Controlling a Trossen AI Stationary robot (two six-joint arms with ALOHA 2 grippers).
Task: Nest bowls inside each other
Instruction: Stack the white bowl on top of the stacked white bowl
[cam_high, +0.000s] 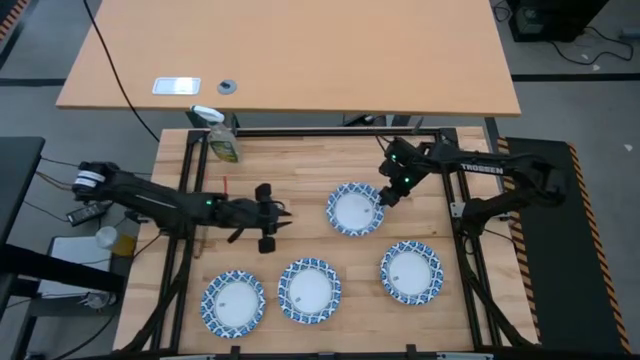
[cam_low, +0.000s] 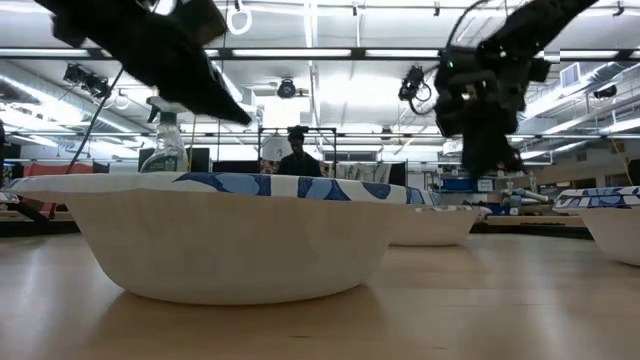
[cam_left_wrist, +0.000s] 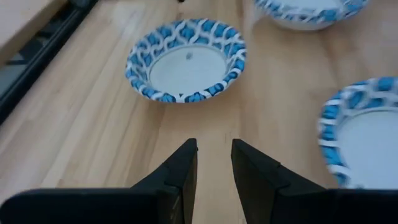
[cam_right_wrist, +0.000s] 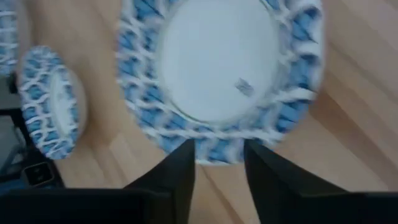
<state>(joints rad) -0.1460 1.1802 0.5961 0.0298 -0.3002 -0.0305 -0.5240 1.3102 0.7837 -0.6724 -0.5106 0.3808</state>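
Right up against the low camera sits one bowl (cam_low: 225, 235), white outside with a blue pattern along its rim, resting flat on the wooden table (cam_low: 500, 310). From above, four bowls lie on the table: three in a loose row along the near edge (cam_high: 233, 303) (cam_high: 309, 290) (cam_high: 411, 271), none touching, and a fourth (cam_high: 355, 209) farther back near the middle.

That fourth bowl has the right gripper (cam_high: 389, 196) at its rim. In the wrist view its two dark fingers (cam_right_wrist: 180, 171) stand apart with the bowl's patterned edge (cam_right_wrist: 214, 149) just ahead of the gap between them; I cannot tell whether they touch the rim or have any hold on it.

Over on the other side, the left gripper (cam_high: 270, 222) hovers above bare wood, well apart from every bowl. Its fingers (cam_left_wrist: 186, 165) are partly open with nothing between them.

At the far edge stands a green-and-white spray bottle (cam_high: 222, 140). Behind the table, a person (cam_low: 297, 155) is dimly visible in the room.
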